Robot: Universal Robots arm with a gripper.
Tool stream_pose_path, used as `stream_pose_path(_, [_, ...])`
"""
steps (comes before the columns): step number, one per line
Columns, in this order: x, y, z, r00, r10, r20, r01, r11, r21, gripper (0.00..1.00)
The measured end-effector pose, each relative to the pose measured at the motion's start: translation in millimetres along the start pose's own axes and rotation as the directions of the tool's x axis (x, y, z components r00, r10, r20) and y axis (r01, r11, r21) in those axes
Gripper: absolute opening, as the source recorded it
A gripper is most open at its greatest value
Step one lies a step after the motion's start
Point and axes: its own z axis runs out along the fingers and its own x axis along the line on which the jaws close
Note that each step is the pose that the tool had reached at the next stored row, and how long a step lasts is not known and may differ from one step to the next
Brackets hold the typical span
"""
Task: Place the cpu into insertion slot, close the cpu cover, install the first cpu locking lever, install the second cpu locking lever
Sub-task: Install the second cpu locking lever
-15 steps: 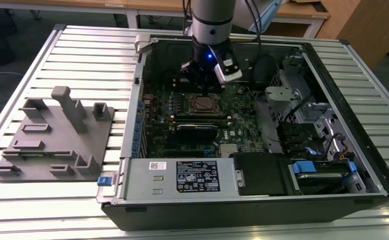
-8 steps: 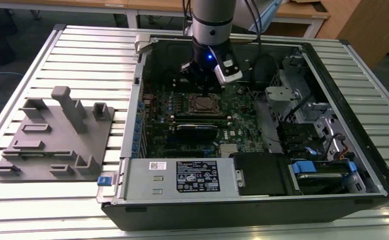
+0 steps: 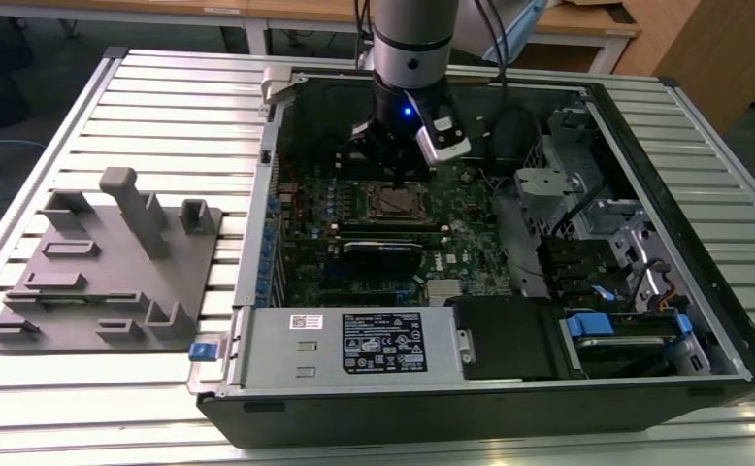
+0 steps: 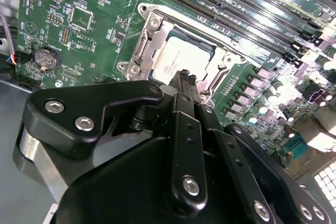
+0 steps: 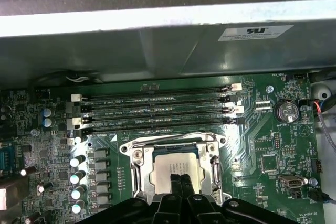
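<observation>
The cpu [image 5: 170, 167], a flat square chip with a dull grey top, lies in the insertion slot [image 5: 137, 174] on the green motherboard. It also shows in the second wrist view, cpu [image 4: 176, 56]. The silvery cpu cover [image 5: 215, 169] lies flat around the chip, its window framing it; in the second wrist view the cover [image 4: 140, 51] looks the same. My gripper [image 5: 181, 181] hangs straight over the chip with its black fingers pressed together and nothing between them. Its tips [image 4: 185, 77] are at the chip's edge. In the exterior view my gripper [image 3: 397, 181] stands just above the socket [image 3: 397, 204].
Long black memory slots [image 5: 157, 106] run beside the socket, with capacitors [image 5: 79, 166] on one side and a coin battery [image 5: 287, 111] on the other. The open computer case [image 3: 264, 223] encloses the board. A grey fixture block [image 3: 106, 262] lies outside it at the exterior view's left.
</observation>
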Motion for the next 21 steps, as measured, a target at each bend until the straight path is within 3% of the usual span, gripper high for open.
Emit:
stream_pose_path(18, [-3.2, -6.5, -0.2, 1.0000, 0.000, -0.0001, 0.000, 1.0000, 0.0000, 0.11])
stream_pose_path(21, [-3.6, -9.9, -0.4, 1.0000, 0.000, 0.0000, 0.000, 1.0000, 0.0000, 0.11])
